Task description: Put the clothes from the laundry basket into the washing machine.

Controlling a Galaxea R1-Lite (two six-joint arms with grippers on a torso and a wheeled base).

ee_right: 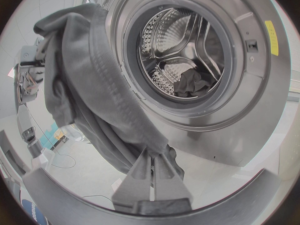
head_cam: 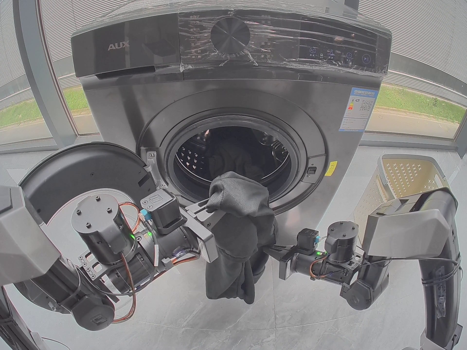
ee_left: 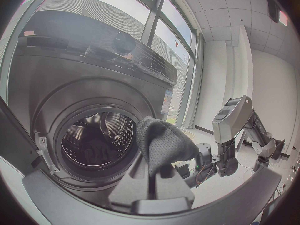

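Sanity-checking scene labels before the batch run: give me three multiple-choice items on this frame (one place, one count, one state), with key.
1. The laundry basket stands: A) right of the washing machine B) on top of it C) left of it.
2. Claws gripping the hanging dark garment: A) none B) one C) two.
3. The machine's door is: A) shut B) open C) missing.
Key: A, the basket stands beside the machine's right side; C, left claw and right claw both pinch it; B, the door is swung aside.
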